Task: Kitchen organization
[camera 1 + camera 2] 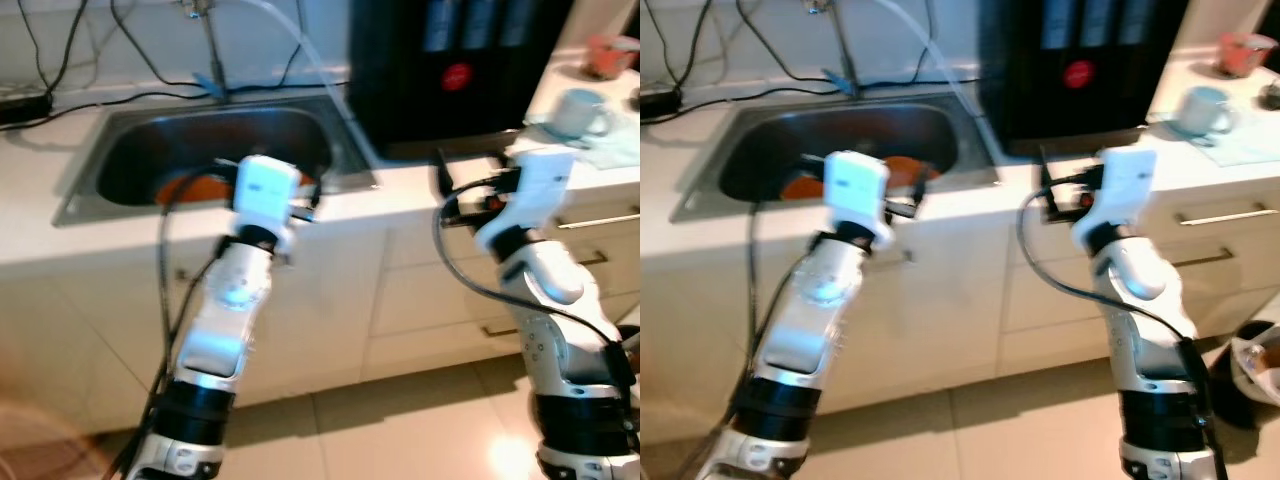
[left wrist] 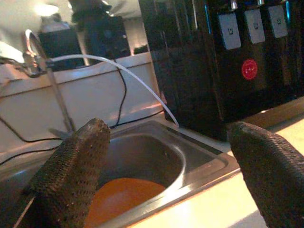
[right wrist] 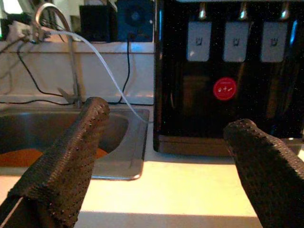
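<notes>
A steel sink point(image 1: 352, 150) is set into the white counter, with an orange dish point(image 1: 185, 186) lying in its bottom. My left gripper point(image 2: 171, 183) hovers open over the sink's front rim, and the orange dish point(image 2: 124, 195) shows between its fingers point(image 2: 71, 173). My right gripper point(image 3: 164, 178) is open above the counter, in front of a black water dispenser point(image 3: 228, 71). Nothing is held in either gripper. A pale mug point(image 1: 580, 112) stands on a cloth at the right of the counter.
A tap point(image 1: 210, 50) with a thin white hose point(image 2: 118, 69) rises behind the sink. Black cables point(image 1: 60, 60) run along the back wall. A reddish bowl point(image 1: 610, 55) sits at the far right. Cabinet drawers point(image 1: 590, 215) with metal handles are below the counter, above a tiled floor point(image 1: 400, 430).
</notes>
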Robot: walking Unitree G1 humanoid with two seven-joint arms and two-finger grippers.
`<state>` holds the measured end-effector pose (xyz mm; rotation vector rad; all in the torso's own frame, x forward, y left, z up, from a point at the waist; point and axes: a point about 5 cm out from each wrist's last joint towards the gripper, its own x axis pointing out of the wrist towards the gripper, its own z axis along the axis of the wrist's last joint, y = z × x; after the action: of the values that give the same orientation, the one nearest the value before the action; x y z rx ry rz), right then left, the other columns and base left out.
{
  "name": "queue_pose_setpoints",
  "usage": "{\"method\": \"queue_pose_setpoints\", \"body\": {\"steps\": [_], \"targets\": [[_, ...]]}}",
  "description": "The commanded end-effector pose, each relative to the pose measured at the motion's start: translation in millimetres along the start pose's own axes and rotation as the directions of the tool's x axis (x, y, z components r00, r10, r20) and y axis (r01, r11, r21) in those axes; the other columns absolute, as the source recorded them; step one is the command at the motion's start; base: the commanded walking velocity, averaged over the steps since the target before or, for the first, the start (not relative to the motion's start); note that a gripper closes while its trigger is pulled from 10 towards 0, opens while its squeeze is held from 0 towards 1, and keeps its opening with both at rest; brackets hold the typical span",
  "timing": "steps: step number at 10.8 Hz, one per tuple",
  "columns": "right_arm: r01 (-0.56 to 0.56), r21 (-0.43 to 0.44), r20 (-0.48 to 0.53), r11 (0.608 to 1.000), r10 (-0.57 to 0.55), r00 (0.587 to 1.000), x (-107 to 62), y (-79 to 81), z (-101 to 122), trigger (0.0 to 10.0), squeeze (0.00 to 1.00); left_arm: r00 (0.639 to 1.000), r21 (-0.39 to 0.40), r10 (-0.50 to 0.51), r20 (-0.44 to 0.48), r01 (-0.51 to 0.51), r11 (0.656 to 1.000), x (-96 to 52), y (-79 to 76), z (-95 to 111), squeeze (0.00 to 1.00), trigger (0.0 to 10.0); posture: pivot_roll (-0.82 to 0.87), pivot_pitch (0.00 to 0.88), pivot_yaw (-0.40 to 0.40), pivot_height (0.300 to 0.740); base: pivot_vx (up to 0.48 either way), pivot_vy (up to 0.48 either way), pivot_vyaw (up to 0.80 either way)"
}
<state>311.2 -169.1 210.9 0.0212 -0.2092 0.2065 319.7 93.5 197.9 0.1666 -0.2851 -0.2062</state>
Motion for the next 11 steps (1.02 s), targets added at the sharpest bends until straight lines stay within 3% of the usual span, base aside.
{"method": "queue_pose_setpoints", "body": {"steps": [1,6,7,11], "targets": [[0.003,-0.002,-0.004,1.000,-0.003,1.000,-1.2,-1.6,1.2,10.0,0.00,1.000,-0.002,-0.013,-0.009,0.013,1.000,0.4,-5.5,-0.8,0.00,10.0,0.05,0.001,0.060,0.740,0.000,-0.334,0.00],[0.000,-0.011,-0.021,1.000,0.000,1.000,-4.4,-0.7,-1.9,10.0,0.00,0.999,-0.034,-0.019,-0.031,0.017,0.999,0.7,-7.5,-5.3,0.00,10.0,0.04,0.010,0.057,0.740,0.000,-0.061,0.00],[0.005,-0.005,-0.030,1.000,-0.005,1.000,-4.6,-0.6,-3.3,10.0,0.00,0.998,-0.122,-0.035,-0.050,0.028,0.992,1.4,-7.1,-8.1,0.00,10.0,0.04,0.009,0.057,0.740,0.000,0.000,0.00],[0.008,-0.001,-0.039,1.000,-0.008,0.999,-4.5,1.2,-6.0,10.0,0.00,0.996,-0.140,-0.019,-0.090,0.007,0.990,2.3,-0.9,-17.0,0.00,10.0,0.04,0.008,0.058,0.740,0.000,0.000,-0.80]]}}
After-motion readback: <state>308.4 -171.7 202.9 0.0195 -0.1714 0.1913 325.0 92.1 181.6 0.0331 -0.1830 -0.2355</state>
